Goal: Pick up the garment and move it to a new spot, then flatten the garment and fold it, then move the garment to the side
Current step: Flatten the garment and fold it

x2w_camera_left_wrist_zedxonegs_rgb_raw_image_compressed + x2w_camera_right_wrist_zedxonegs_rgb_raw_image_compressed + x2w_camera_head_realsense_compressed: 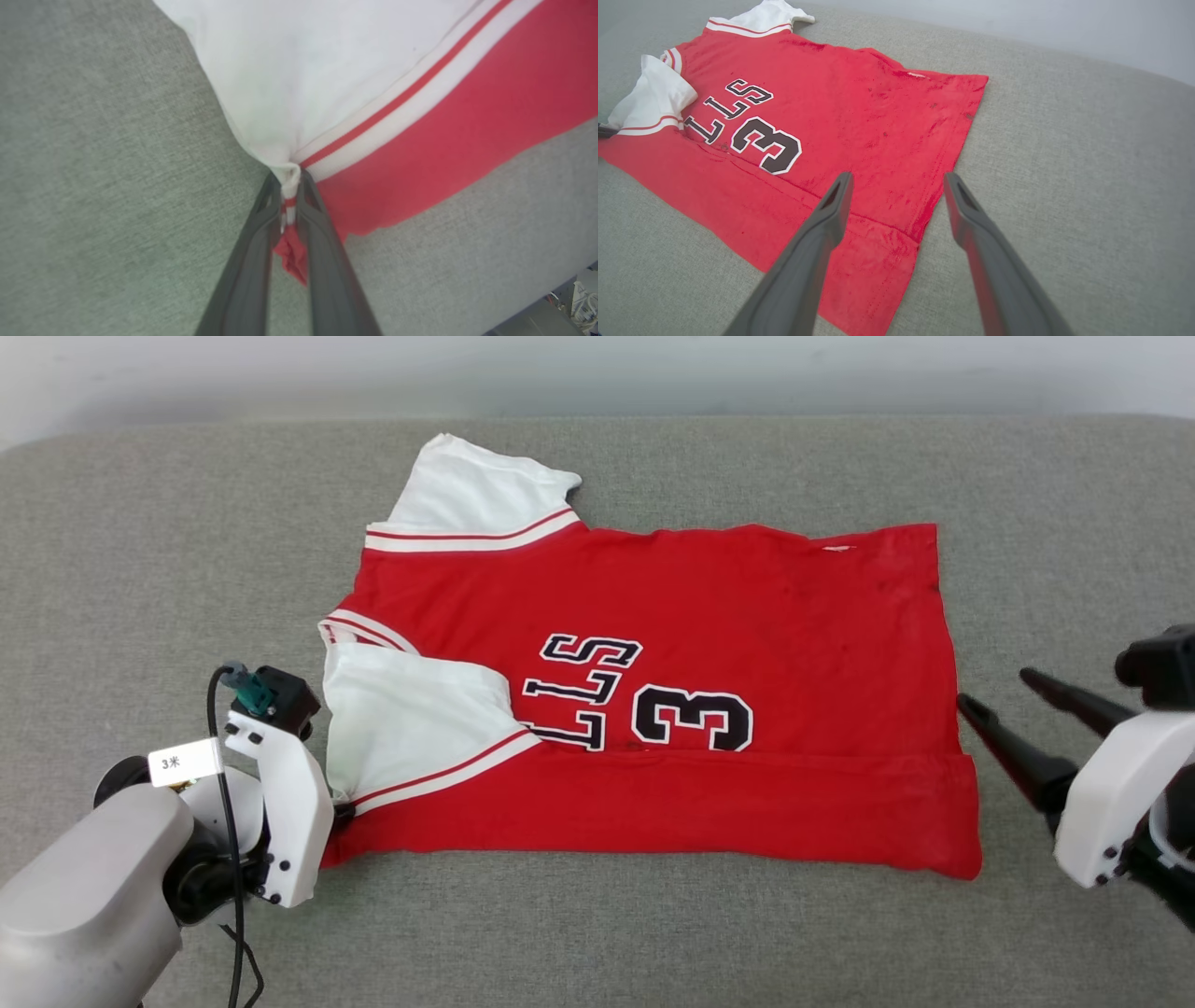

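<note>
The garment [709, 625] is a red jersey with white sleeves and a black "3", lying sideways and partly folded on the grey surface. Its near edge is folded up over the lower front. My left gripper [344, 814] is at the jersey's near left corner, shut on the striped cuff of the white sleeve; in the left wrist view the gripper [292, 179] pinches a bunch of white and red cloth of the garment [467, 116]. My right gripper [994, 691] hovers open just off the jersey's right hem, fingers spread in the right wrist view [899, 179] above the garment [859, 121].
The grey fabric surface [140, 541] stretches well beyond the jersey on all sides, with a pale wall along the far edge. A black cable [220, 775] loops beside my left wrist.
</note>
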Robot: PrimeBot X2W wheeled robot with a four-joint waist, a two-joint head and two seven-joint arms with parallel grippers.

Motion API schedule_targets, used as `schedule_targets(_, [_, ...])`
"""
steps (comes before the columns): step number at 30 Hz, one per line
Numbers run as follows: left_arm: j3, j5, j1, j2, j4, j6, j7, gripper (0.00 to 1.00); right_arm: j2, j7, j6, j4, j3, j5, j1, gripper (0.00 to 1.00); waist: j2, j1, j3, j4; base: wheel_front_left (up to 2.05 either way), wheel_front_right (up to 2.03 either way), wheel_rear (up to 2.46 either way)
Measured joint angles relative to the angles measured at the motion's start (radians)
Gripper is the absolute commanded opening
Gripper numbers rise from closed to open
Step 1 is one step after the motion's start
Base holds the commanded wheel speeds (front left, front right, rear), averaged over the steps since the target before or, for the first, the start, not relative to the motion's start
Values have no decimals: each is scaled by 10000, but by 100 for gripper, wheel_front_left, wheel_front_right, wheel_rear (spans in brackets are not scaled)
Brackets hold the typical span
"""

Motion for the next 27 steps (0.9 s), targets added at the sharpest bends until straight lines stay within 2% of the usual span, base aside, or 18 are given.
schedule_targets(6, [-299, 261, -111, 29, -445, 6, -667, 0, -468, 882, 0, -230, -255, -73, -617, 100, 0, 1, -300, 242, 0, 0, 0])
schedule_targets(13, [-472, 368, -162, 117, -1051, 8, -1147, 0, -1032, 3407, 0, -230, 86, 107, -765, 100, 0, 2, -477, 531, 0, 0, 0])
schedule_targets(17, [-451, 443, -286, 194, -1283, 8, -1266, 0, -1085, 4426, 0, 71, 303, 387, -705, 100, 0, 2, -437, 629, 0, 0, 0])
schedule_targets(22, [-466, 596, -378, 182, -1544, 38, -1346, 0, -1055, 4853, 0, 621, 571, 382, -319, 100, 0, 2, -266, 759, 0, 0, 0])
schedule_targets(27, [-464, 665, -514, 130, -1724, 98, -1406, 0, -784, 4598, 0, 1294, 880, 180, -151, 100, 0, 2, 20, 866, 0, 0, 0])
